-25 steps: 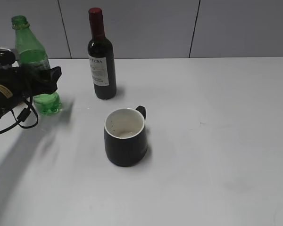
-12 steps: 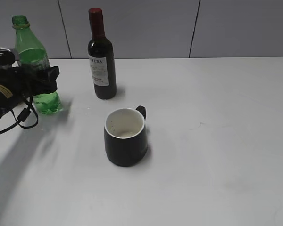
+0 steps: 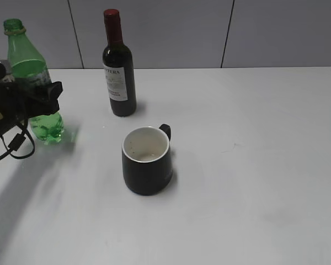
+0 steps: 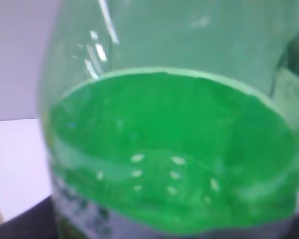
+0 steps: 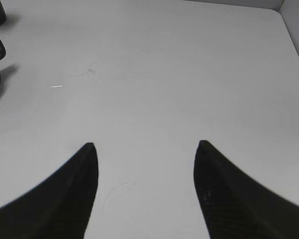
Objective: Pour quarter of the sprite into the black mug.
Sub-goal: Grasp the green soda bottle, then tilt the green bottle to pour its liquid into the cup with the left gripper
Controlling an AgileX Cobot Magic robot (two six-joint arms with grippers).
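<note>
- White table (image 3: 254, 165), grey panelled wall (image 3: 276, 33) behind.
- Sprite (image 3: 28, 63) at far left, upright, capped, partly filled; left gripper (image 3: 41, 96) clamped around its middle.
- Black mug (image 3: 147, 160) mid-table, white inside, looks empty.
- Wine bottle (image 3: 118, 69) behind mug.
- Right gripper (image 5: 145, 149): jaws spread, holding nothing, above bare table.

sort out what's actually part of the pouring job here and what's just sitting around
Part of the job:
- tall transparent green plastic sprite bottle, capped, gripped by the left gripper
- squat matte black mug with white inside, standing upright

Just sitting around:
- dark glass wine bottle with red top, behind the mug
- right gripper, open over bare white table
</note>
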